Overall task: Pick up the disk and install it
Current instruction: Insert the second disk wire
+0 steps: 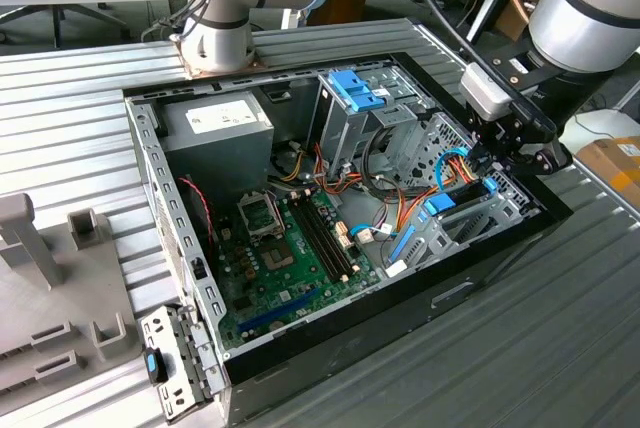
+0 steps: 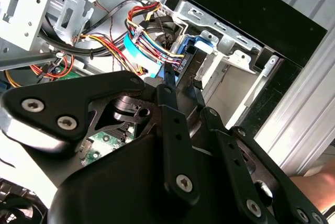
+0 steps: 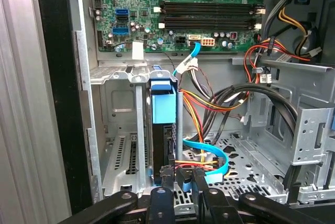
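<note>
The disk (image 3: 162, 110) stands on edge in a slot of the metal drive cage (image 3: 121, 145), its blue carrier rail toward the motherboard and its dark end (image 2: 182, 65) toward my gripper. In the exterior view the disk (image 1: 458, 198) lies in the cage at the case's right side. My gripper (image 1: 482, 174) hovers right at the disk's cable end. Both wrist views show the gripper (image 3: 179, 178) (image 2: 183, 81) with its black fingers a narrow gap apart; nothing is between them, and one fingertip (image 3: 163, 174) is just off the disk's end.
A blue flat cable (image 3: 212, 156) and bundled coloured wires (image 3: 209, 101) run beside the disk. The motherboard (image 1: 290, 243), the power-supply box (image 1: 220, 128) and an upright cage with a blue latch (image 1: 352, 88) sit inside the case. A second arm's base (image 1: 222, 33) stands behind it.
</note>
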